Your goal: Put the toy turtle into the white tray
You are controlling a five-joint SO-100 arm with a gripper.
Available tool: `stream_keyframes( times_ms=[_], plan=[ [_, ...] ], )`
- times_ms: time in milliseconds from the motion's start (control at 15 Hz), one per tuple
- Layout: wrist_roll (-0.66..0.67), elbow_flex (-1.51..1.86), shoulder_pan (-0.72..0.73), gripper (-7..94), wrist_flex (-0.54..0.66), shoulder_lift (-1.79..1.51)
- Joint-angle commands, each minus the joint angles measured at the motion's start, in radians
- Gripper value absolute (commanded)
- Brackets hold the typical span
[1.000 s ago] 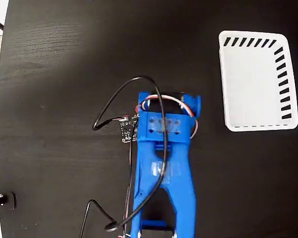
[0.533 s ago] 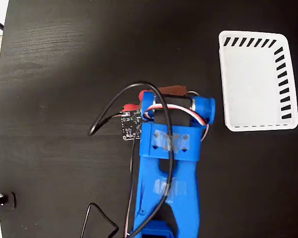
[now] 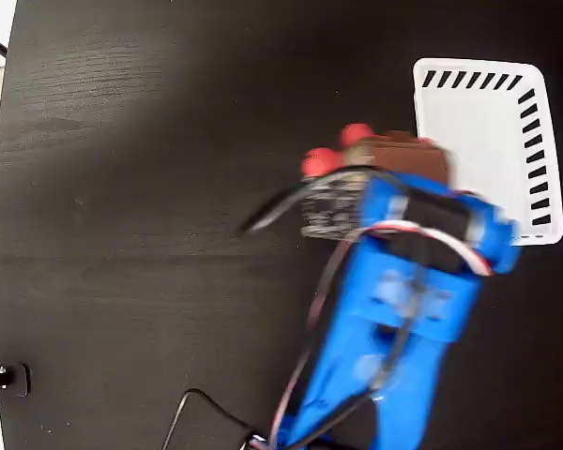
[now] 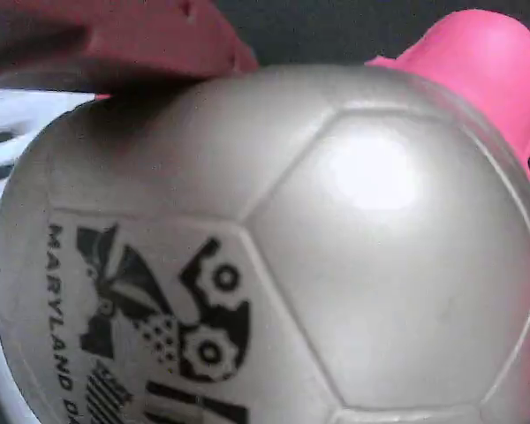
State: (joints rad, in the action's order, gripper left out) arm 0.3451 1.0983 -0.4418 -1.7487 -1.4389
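Gripper [image 3: 380, 155] is hidden under the blue arm [image 3: 394, 319] in the fixed view, so I cannot tell its opening; the toy turtle [image 3: 375, 150] sits at its tip, above the black table [image 3: 122, 234]. From 6 o'clock the arm leans toward 1 o'clock, reaching the white tray [image 3: 479, 141] edge.

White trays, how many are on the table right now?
1. The white tray sits at the table's upper right in the fixed view, its left edge partly behind the turtle and arm.
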Motion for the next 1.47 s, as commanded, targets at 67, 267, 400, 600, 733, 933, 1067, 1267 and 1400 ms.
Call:
stream_keyframes(
  times_ms=[67,267,400,600,733,933,1067,1267,1400],
  plan=[
    [0.009,-0.296,-0.143,0,-0.029,0.103],
    [-0.038,-0.477,-0.222,0,-0.031,0.264],
    [-0.074,-0.589,-0.255,0,-0.031,0.364],
    [-0.121,-0.678,-0.268,0,-0.028,0.476],
    [-0.138,-0.687,-0.270,0,-0.023,0.523],
    [-0.164,-0.755,-0.268,0,-0.020,0.611],
    [-0.173,-0.762,-0.276,0,0.002,0.635],
    [-0.178,-0.781,-0.288,0,0.017,0.658],
    [-0.178,-0.799,-0.298,0,0.017,0.667]
  ],
)
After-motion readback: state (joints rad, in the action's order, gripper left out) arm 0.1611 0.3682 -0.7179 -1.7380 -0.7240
